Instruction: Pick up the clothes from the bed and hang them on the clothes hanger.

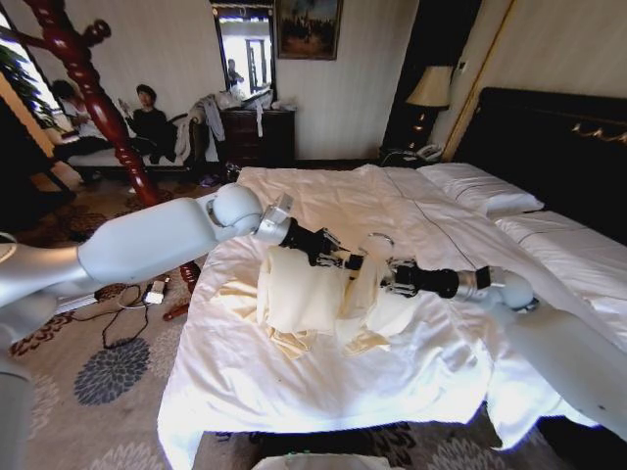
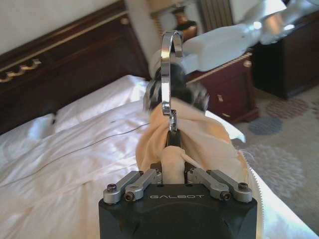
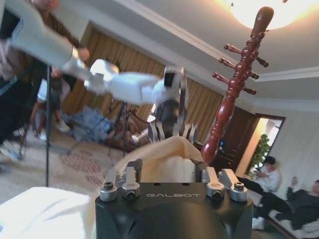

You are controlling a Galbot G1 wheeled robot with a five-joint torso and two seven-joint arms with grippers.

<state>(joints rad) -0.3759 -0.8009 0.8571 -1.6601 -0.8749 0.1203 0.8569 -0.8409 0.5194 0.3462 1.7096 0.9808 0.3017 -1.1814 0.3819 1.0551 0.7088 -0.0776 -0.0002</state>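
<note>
Galbot lettering reads white across the black housing of both wrists. Left gripper, centre of the head view, is clenched on the clothes, cream fabric bunched between its fingers in the left wrist view. Right gripper meets it from the right, opening to let go of the same garment. Between them stands the clothes hanger, its silver wire hook polished and curled upright, its dark neck buried in the cloth. That garment is soft, pale yellow, crumpled, draping in loose folds down onto the bed at mid-frame. White sheets lie rumpled, a white pillow at upper right against the dark headboard. Upper left, a red-brown turned wooden coat stand rises.
</note>
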